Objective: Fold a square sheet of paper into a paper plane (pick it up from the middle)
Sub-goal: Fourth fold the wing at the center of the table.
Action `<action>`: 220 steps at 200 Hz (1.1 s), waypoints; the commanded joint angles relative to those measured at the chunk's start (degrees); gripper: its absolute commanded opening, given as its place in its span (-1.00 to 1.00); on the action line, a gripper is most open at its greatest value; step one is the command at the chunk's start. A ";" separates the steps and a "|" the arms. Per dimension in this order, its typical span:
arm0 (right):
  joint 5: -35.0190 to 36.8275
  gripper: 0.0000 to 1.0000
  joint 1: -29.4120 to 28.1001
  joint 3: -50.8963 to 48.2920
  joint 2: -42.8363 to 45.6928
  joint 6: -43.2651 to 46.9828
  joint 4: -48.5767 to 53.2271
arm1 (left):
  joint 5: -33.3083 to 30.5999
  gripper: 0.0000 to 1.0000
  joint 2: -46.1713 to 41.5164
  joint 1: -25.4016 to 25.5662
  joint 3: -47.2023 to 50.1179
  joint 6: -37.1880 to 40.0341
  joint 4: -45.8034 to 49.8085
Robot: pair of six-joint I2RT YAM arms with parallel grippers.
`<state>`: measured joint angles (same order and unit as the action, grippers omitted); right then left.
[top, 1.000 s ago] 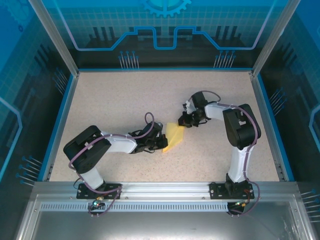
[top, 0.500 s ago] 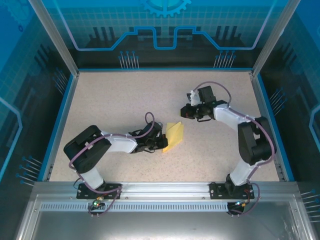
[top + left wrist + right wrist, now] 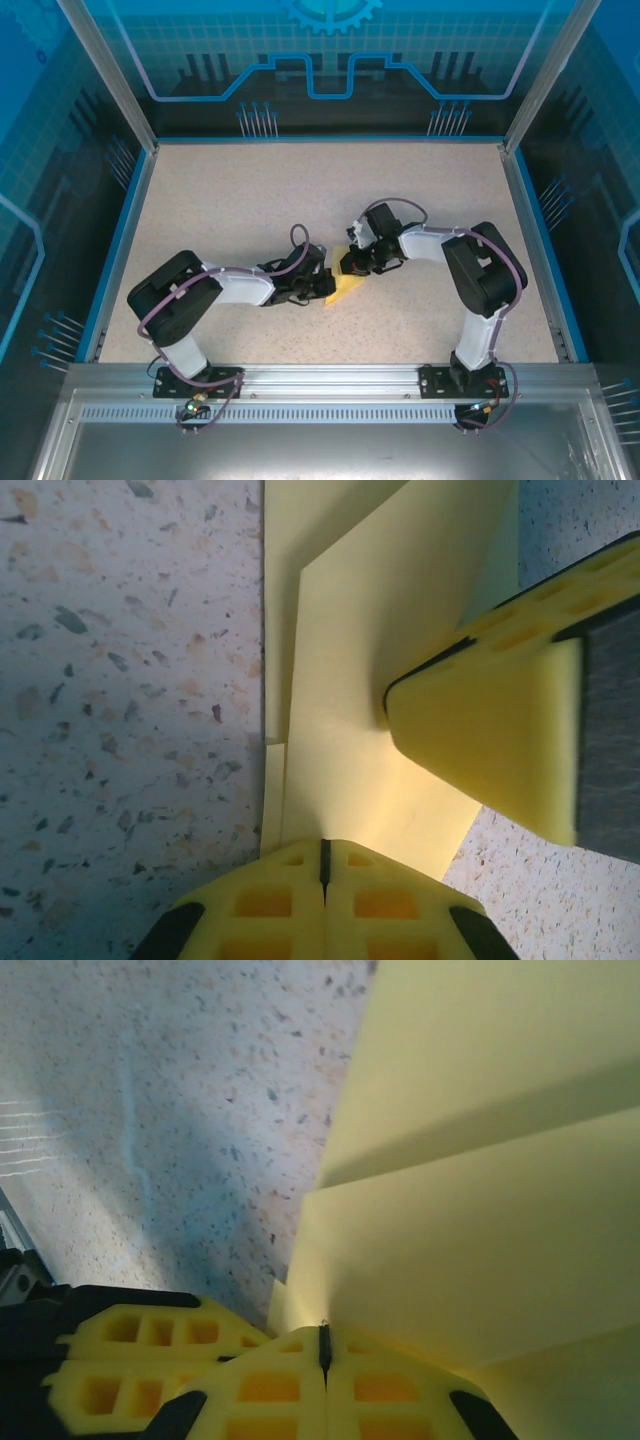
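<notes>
- the yellow paper sheet [image 3: 346, 292], already partly folded into overlapping flaps, lies flat on the speckled table [image 3: 230, 200] near its middle, between the two arms.
- the left gripper [image 3: 322, 287] has its jaws pressed together, tips on the sheet's left side; i can't tell whether a layer is nipped between them.
- the right gripper [image 3: 353, 266] is likewise closed, its tip bearing down on the top flap just beside the left one.
- the risk, as i judge it: the paper is thin and sits on a smooth, hard top, so a sideways push from either tip could slide the whole sheet and skew the crease.
- the foam-like yellow finger pads [image 3: 490, 740] are blocky and broad against such fine edges; too much drag could crumple or tear a flap.
- the two tips sit close together, so a knock between them looks possible.
- the creases look sharp, the flap edges straight, the surface matte.
</notes>
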<state>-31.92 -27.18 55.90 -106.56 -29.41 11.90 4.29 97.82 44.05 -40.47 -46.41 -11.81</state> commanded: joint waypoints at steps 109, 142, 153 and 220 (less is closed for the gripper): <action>7.41 -1.00 -0.39 -0.33 -5.48 1.72 8.09 | 9.70 -0.50 -11.27 -1.47 -1.24 -2.18 8.60; 7.47 -1.00 -0.38 -0.40 -5.76 1.29 7.88 | 12.64 -0.49 -6.90 -1.49 -2.09 -4.68 6.35; 7.27 -1.00 -0.42 -0.50 -5.68 1.20 7.72 | 12.84 -0.51 -6.00 -1.38 -2.09 -5.22 5.57; 6.78 -1.00 -0.51 -0.44 -6.06 0.76 7.03 | 14.09 -0.55 -3.54 -1.41 -2.09 -5.85 4.62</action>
<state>-31.57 -27.35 57.12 -108.88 -28.49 14.09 16.60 92.99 42.63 -41.78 -51.16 -6.76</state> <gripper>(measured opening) 0.043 0.229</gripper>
